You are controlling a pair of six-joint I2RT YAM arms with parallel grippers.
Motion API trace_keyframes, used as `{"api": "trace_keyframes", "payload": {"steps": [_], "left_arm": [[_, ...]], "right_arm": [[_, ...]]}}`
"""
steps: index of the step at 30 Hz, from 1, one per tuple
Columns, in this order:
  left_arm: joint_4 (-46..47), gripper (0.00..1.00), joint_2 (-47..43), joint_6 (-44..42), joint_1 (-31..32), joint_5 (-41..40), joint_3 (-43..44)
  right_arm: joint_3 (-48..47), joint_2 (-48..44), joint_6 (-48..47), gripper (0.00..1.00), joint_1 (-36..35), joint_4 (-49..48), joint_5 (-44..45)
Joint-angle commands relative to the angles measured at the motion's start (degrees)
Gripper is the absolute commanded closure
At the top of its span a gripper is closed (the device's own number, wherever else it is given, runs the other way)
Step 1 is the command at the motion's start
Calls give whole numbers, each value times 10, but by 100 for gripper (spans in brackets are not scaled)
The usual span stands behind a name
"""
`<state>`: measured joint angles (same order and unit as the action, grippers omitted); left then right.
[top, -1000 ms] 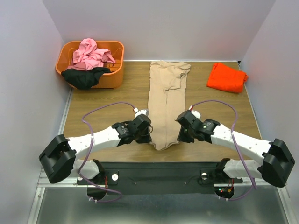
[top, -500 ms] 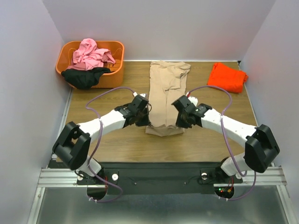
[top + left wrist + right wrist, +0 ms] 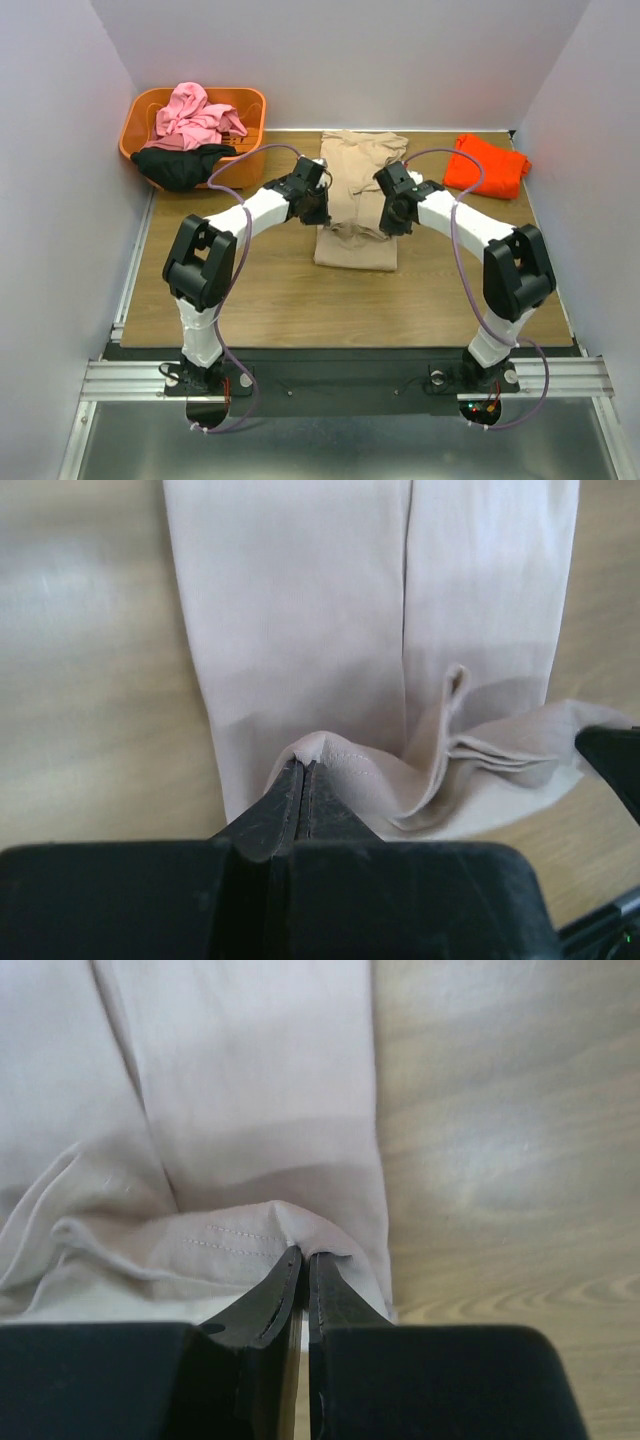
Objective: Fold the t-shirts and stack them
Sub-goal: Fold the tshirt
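The tan t-shirt lies as a long folded strip at the table's middle. Its near end is lifted and doubled over itself. My left gripper is shut on the hem's left corner, seen pinched in the left wrist view. My right gripper is shut on the hem's right corner, seen in the right wrist view. The orange-red t-shirt lies folded at the back right. The pink t-shirt and black t-shirt sit bunched in the basket.
An orange plastic basket stands at the back left corner of the wooden table. Grey walls close in the left, right and back sides. Both arms reach far over the table, elbows at mid-table.
Both grippers have carried the tan shirt's near hem away from me toward the back, folding the strip over itself. The fold line now lies at mid-table.
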<state>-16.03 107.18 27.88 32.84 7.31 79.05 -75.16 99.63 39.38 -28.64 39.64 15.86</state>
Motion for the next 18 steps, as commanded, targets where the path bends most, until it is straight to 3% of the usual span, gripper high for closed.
{"api": "trace_keyframes", "payload": {"steps": [1, 12, 18], "left_arm": [[-28, 100, 34, -34, -20, 17, 85], [-75, 100, 159, -43, -54, 47, 268], [-89, 100, 195, -46, -68, 55, 313]], "right_arm": [[-67, 37, -48, 99, 31, -11, -4], [-187, 144, -97, 100, 82, -11, -36], [-228, 183, -109, 100, 95, -11, -49]]}}
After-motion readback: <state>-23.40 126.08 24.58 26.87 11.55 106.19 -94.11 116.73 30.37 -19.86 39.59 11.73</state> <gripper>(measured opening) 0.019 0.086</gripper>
